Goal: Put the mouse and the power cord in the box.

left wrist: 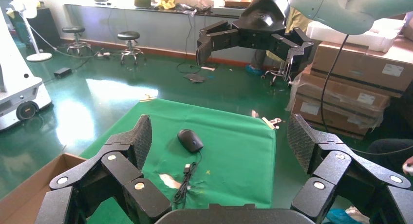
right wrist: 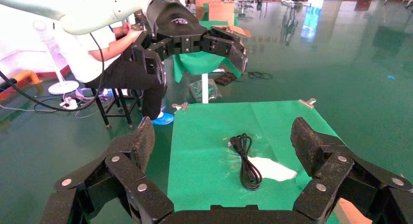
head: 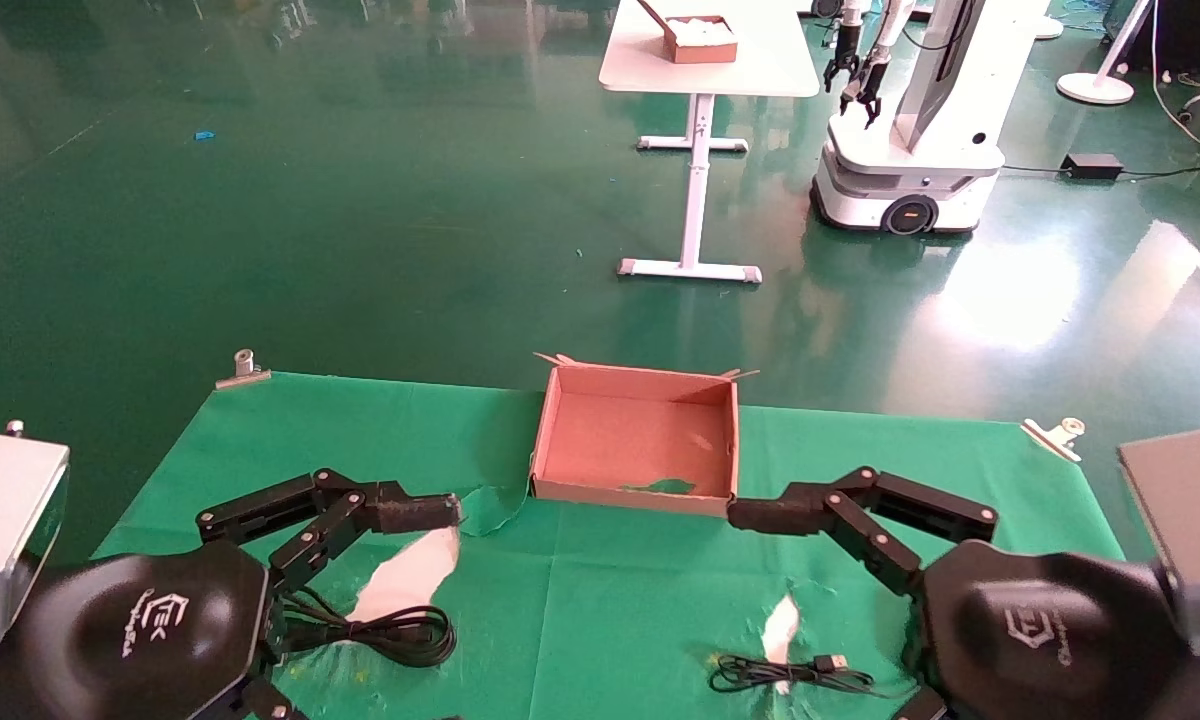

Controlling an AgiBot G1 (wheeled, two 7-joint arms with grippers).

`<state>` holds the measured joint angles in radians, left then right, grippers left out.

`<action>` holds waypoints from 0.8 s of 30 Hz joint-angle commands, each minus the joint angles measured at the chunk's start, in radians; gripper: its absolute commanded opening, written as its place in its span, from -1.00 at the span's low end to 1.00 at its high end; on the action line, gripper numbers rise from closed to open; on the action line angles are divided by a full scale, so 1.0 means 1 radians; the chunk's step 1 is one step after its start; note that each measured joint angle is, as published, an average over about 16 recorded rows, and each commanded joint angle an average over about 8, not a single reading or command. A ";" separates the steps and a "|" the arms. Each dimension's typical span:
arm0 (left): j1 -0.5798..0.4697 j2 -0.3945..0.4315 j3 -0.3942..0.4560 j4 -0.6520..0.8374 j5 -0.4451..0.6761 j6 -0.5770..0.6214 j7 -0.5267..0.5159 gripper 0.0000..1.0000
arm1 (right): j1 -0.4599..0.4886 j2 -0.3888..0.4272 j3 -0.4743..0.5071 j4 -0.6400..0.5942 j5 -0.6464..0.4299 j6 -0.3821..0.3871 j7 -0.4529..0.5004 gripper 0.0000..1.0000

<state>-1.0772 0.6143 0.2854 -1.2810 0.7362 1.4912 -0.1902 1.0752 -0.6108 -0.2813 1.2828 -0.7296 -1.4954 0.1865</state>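
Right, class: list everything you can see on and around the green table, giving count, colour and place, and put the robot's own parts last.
Box: one, brown, empty, far middle of the table.
Power cord: one, black, coiled, near left.
Mouse: one, black, right side; its cable lies near right.
Cloth: one, green, torn, covering the table.
Clips: four, silver, all corners.
Left hand: black, open, left of the box.
Right hand: black, open, right of the box.

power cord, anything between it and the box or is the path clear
Nothing visible blocks it. The power cord lies coiled on the green cloth under the left gripper, which hangs open above it. Only bare cloth separates it from the empty box.
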 commanded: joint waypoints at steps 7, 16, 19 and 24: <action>0.000 0.000 0.000 0.000 0.000 0.000 0.000 1.00 | 0.000 0.000 0.000 0.000 0.000 0.000 0.000 1.00; 0.000 0.000 0.000 0.000 0.000 0.000 0.000 1.00 | 0.000 0.000 0.000 0.000 0.000 0.000 0.000 1.00; 0.000 0.000 -0.001 0.000 -0.001 0.001 0.000 1.00 | -0.001 0.001 0.000 0.001 0.001 -0.001 0.000 1.00; 0.003 -0.005 0.006 0.001 0.014 -0.001 -0.002 1.00 | 0.001 0.009 -0.007 0.009 -0.027 -0.003 -0.008 1.00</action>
<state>-1.0779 0.6061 0.3055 -1.2774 0.7852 1.4841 -0.2006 1.0817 -0.5957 -0.2989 1.2969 -0.7946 -1.4930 0.1743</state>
